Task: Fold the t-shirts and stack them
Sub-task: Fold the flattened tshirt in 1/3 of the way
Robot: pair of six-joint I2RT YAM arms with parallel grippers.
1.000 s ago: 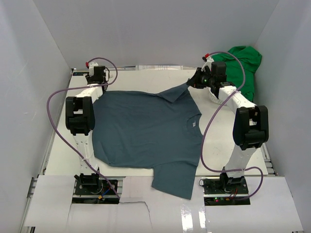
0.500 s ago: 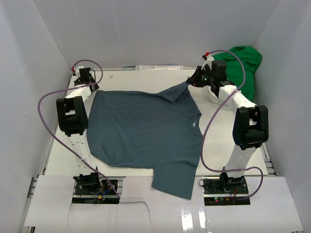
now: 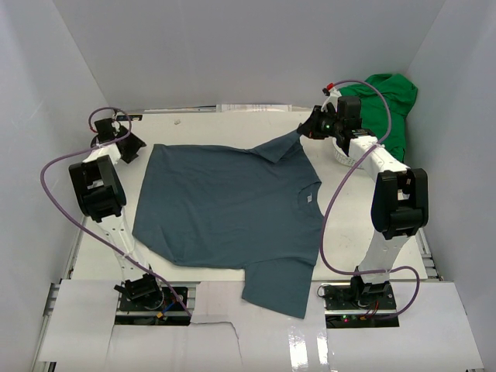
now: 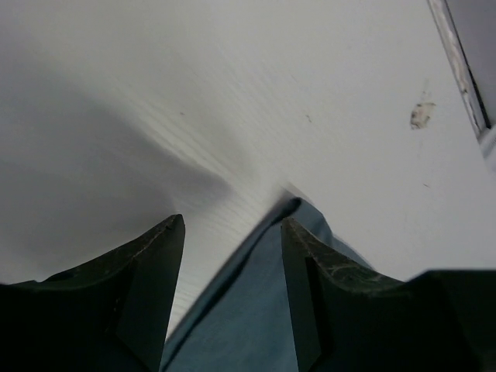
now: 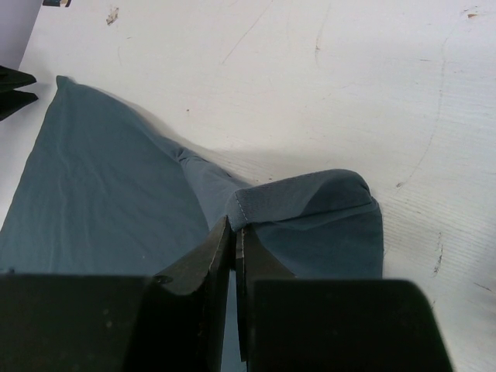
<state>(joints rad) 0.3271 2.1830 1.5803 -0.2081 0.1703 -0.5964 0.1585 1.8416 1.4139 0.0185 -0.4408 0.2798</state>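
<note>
One blue shirt crosswise, neck rightward

Left hand spread apart; right hand clamped tight

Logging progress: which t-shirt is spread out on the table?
The slate-blue t-shirt, spread across the table; the green t-shirt sits bunched up at the far right corner.

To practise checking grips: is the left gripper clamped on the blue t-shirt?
No, the left gripper is open, its fingers apart and not pinching the blue t-shirt.
</note>
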